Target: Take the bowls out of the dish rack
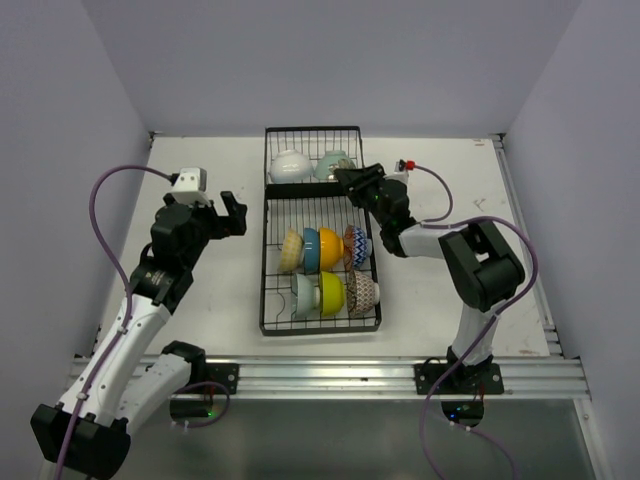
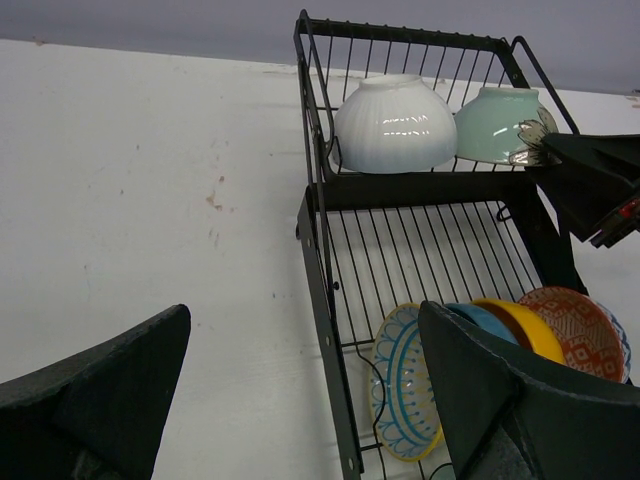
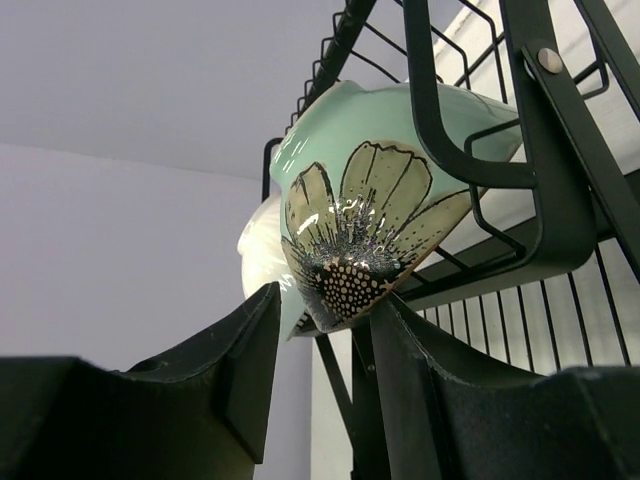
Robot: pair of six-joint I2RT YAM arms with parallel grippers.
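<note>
The black wire dish rack lies mid-table. Its short far section holds a white bowl and a mint green bowl. The longer section holds a cream bowl, blue bowl, orange bowl and blue zigzag bowl, then a pale mint, a yellow-green and a brown zigzag bowl. My right gripper is closing, its fingers either side of the mint bowl's lower rim with a gap showing. My left gripper is open and empty, left of the rack.
The left wrist view looks along the rack's left rail, with bare white table to its left. Grey walls enclose the table on three sides. A metal rail runs along the near edge.
</note>
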